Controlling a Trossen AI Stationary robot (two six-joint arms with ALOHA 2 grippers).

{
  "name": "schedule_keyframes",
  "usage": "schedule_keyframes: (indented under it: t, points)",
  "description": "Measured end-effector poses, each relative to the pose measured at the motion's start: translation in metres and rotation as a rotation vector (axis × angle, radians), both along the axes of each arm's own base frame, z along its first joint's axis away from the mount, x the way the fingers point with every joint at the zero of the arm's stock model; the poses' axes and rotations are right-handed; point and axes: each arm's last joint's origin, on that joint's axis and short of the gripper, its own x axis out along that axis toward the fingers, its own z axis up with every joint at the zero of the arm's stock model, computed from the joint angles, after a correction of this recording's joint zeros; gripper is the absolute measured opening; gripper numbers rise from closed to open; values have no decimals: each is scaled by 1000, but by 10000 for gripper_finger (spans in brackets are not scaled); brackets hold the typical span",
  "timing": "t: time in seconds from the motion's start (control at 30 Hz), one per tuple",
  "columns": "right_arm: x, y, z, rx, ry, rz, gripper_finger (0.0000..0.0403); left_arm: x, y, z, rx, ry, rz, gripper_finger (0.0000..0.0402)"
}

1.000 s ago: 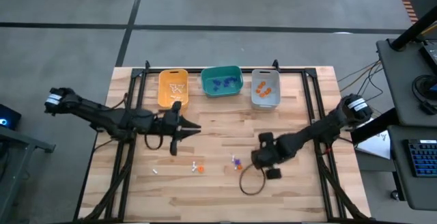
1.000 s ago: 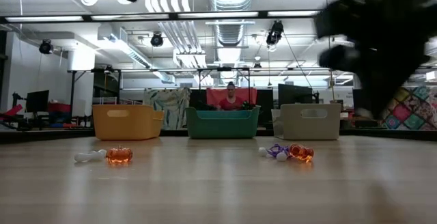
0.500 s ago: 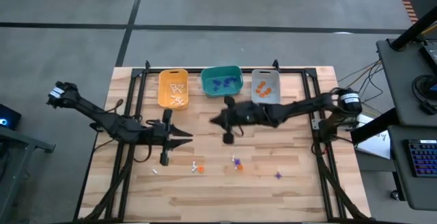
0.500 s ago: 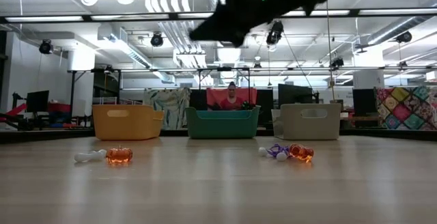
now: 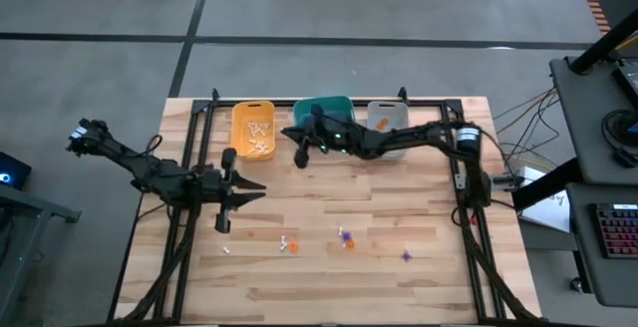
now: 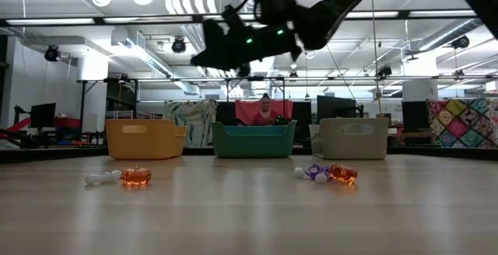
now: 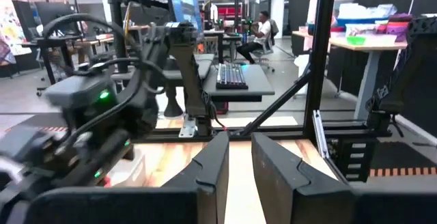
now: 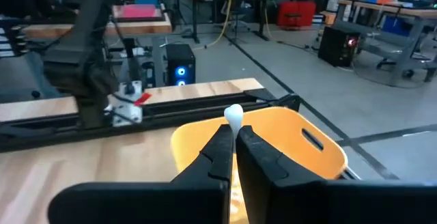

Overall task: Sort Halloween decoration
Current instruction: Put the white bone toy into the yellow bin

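Note:
Loose Halloween decoration lies on the wooden table near its front: a white piece [image 5: 226, 250], an orange one [image 5: 289, 244], a purple-and-orange pair [image 5: 345, 237] and a purple one [image 5: 406, 256]. At the far edge stand a yellow bin [image 5: 252, 128], a teal bin [image 5: 329, 103] and a grey bin [image 5: 389, 120], each with sorted pieces. My right gripper [image 5: 288, 133] reaches level across the bins to the yellow bin [image 8: 287, 138], shut on a white trinket [image 8: 234, 113]. My left gripper [image 5: 259, 189] hovers left of centre, slightly open with nothing between its fingers [image 7: 215, 162]. My right gripper pinches the small white trinket's lower part [image 8: 234, 120] between its two fingertips; its rounded top sticks out past them. The fingers lie level and come from the table's right. The trinket is lifted clear, above the yellow bin's near rim.
Black frame rails [image 5: 189, 148] run along the table's left and right sides and its far edge. The right arm [image 5: 399, 140] spans the teal and grey bins. A person [image 6: 263, 109] sits in the room behind the teal bin.
My right gripper has swung up from the table's near right part toward the far left, over the bins to the yellow one, tipping from pointing down to level, still shut. My left gripper has drawn back toward the table's left edge.

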Motion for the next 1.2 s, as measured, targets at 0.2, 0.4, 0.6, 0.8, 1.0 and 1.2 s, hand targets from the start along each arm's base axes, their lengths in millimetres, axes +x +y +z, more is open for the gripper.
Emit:
schedule_keyframes:
  t: [0.2,0.4,0.6,0.8,1.0,1.2]
  points:
    - [37,-21,-11,17,67,-24,9,-4,2,0,-4,9,0,48]
    - [64,-32,-23,28,180,-27,9,-5,3,-1,2,24,0,48]
    - [78,-35,-27,64,283,18,12,-5,3,-2,7,33,0,48]
    - [87,-36,-27,109,331,47,57,-5,3,-2,8,36,0,48]
    - [86,-36,-24,115,334,47,101,-5,3,-4,-12,55,1,48]
    - [71,-26,-6,162,462,82,109,-8,4,-18,-70,191,13,48]
